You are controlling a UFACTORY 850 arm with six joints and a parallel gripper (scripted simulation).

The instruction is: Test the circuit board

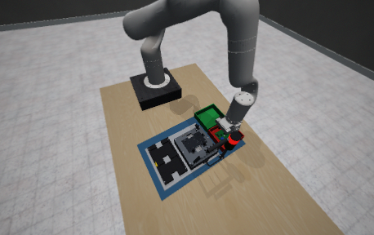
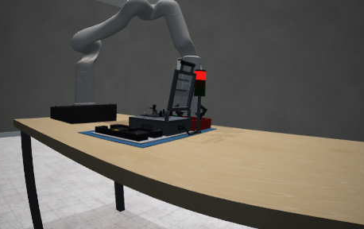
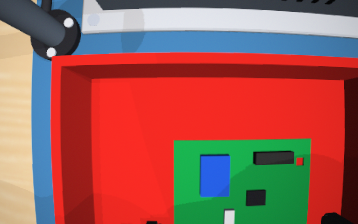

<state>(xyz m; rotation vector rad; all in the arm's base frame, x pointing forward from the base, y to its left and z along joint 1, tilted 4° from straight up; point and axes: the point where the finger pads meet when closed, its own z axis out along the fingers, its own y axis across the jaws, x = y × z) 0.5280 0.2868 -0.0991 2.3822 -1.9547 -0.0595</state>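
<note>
The circuit board (image 1: pixel 220 134) (image 3: pixel 242 175) is in the red bin (image 1: pixel 242 132) (image 2: pixel 206 123) (image 3: pixel 205 107), component side up, and the gripper (image 3: pixel 240 221) is spread wide around it, pinching nothing — one dark fingertip shows at about seven o'clock of the board in the wrist view, the other at about four. So the board lies between the fingers, its visible part reaching toward twelve from the line that joins them; its lower edge is cut off, so which way its long axis runs I cannot tell. The signal light (image 1: pixel 233 139) (image 2: pixel 200 75) glows red, matching the bin, and the tester's lid (image 2: pixel 183 89) stands open. The coming move probably turns on that straddle: back straight out along the fingers, since a sideways drift toward three or nine o'clock could drag the board or shove the loose bin.
</note>
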